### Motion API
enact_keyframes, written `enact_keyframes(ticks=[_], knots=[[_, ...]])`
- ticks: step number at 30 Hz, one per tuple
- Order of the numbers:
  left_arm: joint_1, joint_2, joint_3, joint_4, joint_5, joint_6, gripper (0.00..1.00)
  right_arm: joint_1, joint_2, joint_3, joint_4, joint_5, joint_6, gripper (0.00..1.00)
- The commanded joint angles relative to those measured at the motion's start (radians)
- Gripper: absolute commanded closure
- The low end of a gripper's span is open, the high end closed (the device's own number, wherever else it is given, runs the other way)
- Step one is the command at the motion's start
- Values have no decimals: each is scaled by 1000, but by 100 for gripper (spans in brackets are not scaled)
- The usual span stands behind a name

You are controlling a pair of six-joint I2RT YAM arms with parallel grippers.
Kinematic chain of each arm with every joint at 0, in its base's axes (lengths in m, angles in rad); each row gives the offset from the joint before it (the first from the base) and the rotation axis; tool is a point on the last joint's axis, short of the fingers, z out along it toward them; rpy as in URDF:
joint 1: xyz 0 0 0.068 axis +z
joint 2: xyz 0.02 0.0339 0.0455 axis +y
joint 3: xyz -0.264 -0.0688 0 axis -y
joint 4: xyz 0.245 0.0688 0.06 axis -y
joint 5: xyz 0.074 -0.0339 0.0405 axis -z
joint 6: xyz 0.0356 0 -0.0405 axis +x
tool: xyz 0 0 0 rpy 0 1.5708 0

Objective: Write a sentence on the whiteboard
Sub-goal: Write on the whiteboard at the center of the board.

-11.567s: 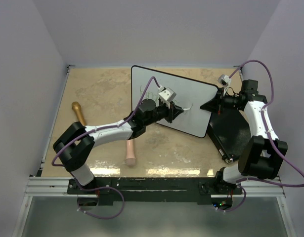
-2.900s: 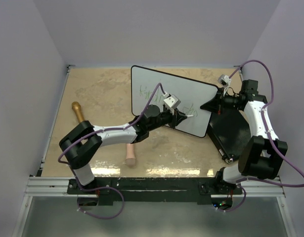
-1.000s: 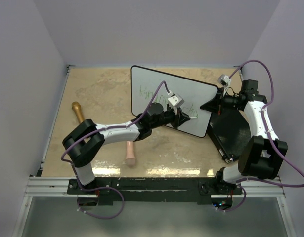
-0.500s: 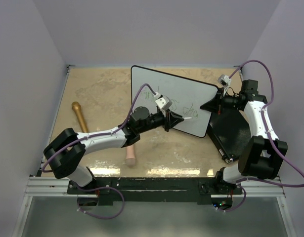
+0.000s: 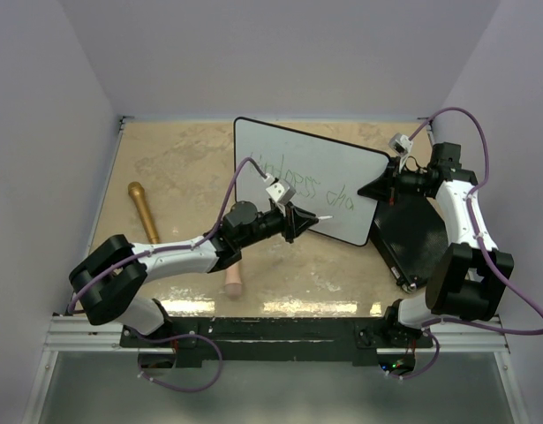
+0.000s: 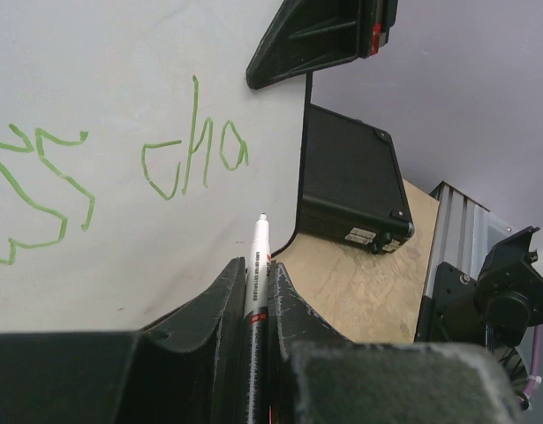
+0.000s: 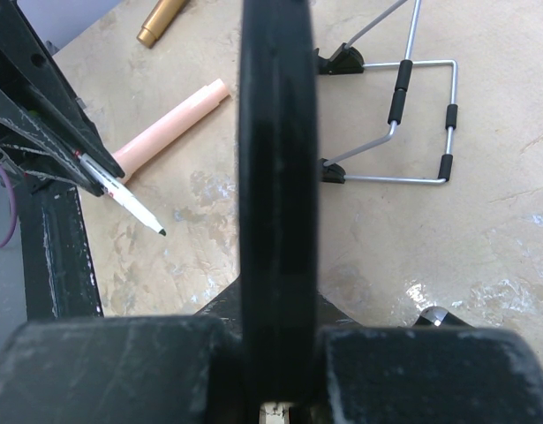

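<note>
The whiteboard stands tilted at the back of the bench, just right of the middle, propped on a wire stand behind it. The sentence is only partly there: green letters ending in "ss", then "cha", with bare white after them.

I judge the board light and stiff, with a glossy face that gives no grip. On so thin a stand it would likely slide or tip under the push of a pen. The rim is the place to hold it, well away from the ink, which probably smears at a touch.

That is where my right pincer is. It is closed on the board's right edge, and the black rim runs straight between its fingers in the right wrist view.

My left pincer is closed tight on a marker, pointing at the board's lower part just below "cha". Seen along the board's edge, the tip looks clear of the surface.

A black case lies just beside the board on the right. What look like a pink pen and a gold pen lie on the left, the pink one close in front of the board's left end and the gold one well apart from it.
</note>
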Motion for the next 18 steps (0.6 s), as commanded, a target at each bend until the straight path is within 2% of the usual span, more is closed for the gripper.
enact_keyframes(ticks=[1, 18], knots=[[-4, -8, 8, 89, -16, -10, 100, 5, -21, 8, 4, 55, -27, 100], [-24, 29, 37, 89, -55, 0, 100, 5, -24, 8, 3, 53, -27, 100]])
